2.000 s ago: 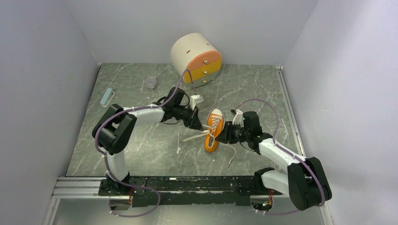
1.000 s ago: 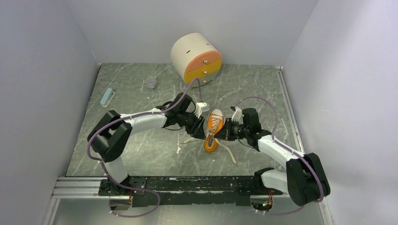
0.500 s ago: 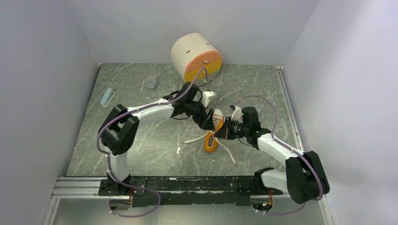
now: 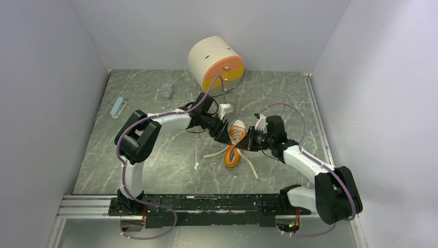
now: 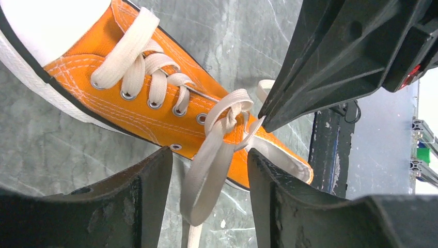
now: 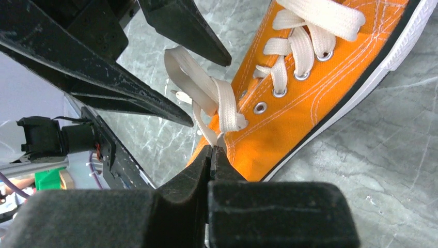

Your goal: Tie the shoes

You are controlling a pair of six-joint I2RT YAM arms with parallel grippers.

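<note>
The orange shoe (image 4: 232, 155) lies mid-table, white toe cap toward the back. In the left wrist view the shoe (image 5: 129, 111) has a half-knot at its top eyelets, and a loop of white lace (image 5: 206, 175) hangs from it. My left gripper (image 5: 209, 155) is open, with that loop between its fingers but not pinched. From the right, my right gripper (image 6: 212, 148) is shut on a thin strand of lace (image 6: 206, 129) just below the knot. In the top view the left gripper (image 4: 227, 135) and the right gripper (image 4: 248, 142) meet over the shoe's laces.
Loose lace ends trail on the table to the shoe's left (image 4: 213, 154) and right (image 4: 252, 166). A round cream cabinet with orange and yellow drawers (image 4: 216, 63) stands at the back. A small grey cup (image 4: 166, 91) and a light blue object (image 4: 118, 107) lie at the back left.
My left gripper was shut over the shoe's laces and now stands open around the loop. The right gripper has closed at the knot.
</note>
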